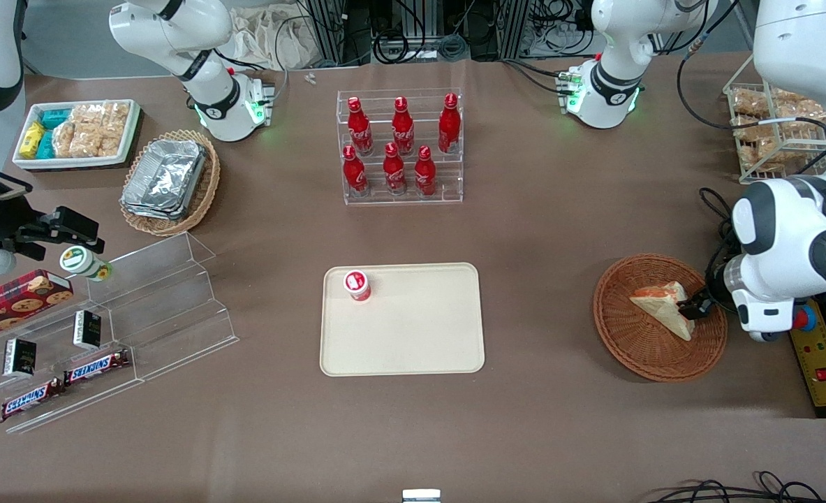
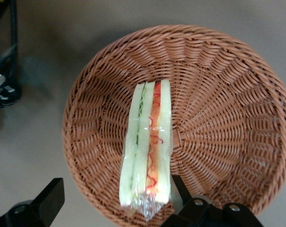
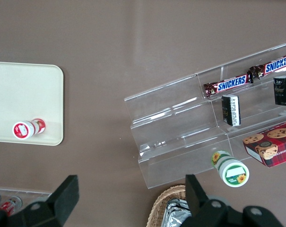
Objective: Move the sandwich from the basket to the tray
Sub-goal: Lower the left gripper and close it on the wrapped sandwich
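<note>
The sandwich (image 1: 658, 304) is a wrapped wedge lying in the reddish-brown wicker basket (image 1: 608, 321) toward the working arm's end of the table. The left wrist view looks down on the sandwich (image 2: 147, 146), its red, orange and green layers facing up, inside the basket (image 2: 228, 94). My left gripper (image 1: 693, 308) hangs well above the basket, open, its jaws above the sandwich's wrapped end (image 2: 115, 191). In the wrist view one finger (image 2: 179, 191) appears close beside the sandwich; the other finger (image 2: 50, 196) is well apart from it. The cream tray (image 1: 413, 335) lies mid-table, apart from the basket.
A small red-capped bottle (image 1: 357, 285) stands on the tray. A rack of red bottles (image 1: 400, 147) is farther from the camera. A clear stepped shelf (image 1: 154, 307) with snacks, a tan basket of foil containers (image 1: 168, 180) and a white snack tray (image 1: 77, 133) lie toward the parked arm's end.
</note>
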You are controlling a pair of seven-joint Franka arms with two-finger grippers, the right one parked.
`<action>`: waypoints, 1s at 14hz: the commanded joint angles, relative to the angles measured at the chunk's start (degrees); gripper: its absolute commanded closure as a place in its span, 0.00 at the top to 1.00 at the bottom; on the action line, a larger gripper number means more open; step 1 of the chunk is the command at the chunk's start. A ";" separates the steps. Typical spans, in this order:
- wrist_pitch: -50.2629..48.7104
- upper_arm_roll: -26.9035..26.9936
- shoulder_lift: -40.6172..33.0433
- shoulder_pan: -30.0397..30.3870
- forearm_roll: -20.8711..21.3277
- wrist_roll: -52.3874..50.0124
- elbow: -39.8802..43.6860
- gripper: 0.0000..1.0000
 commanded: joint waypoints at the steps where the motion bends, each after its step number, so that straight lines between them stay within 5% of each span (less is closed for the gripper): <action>1: 6.22 -0.33 0.95 -0.43 0.02 -5.84 -3.72 1.00; 5: 9.03 -0.42 2.19 -0.52 0.02 -6.92 -5.74 0.99; 6: 10.18 -0.42 3.15 -0.52 0.02 -7.01 -5.92 0.77; 7: 10.54 -0.42 3.68 -0.61 0.02 -7.96 -5.83 0.16; 8: 10.63 -0.42 3.69 -0.61 0.02 -8.32 -5.75 0.00; 11: 8.44 -0.86 0.37 -1.22 0.11 -9.38 -5.13 0.00; 14: -5.92 -1.73 -5.27 -1.23 0.20 -7.02 0.99 0.00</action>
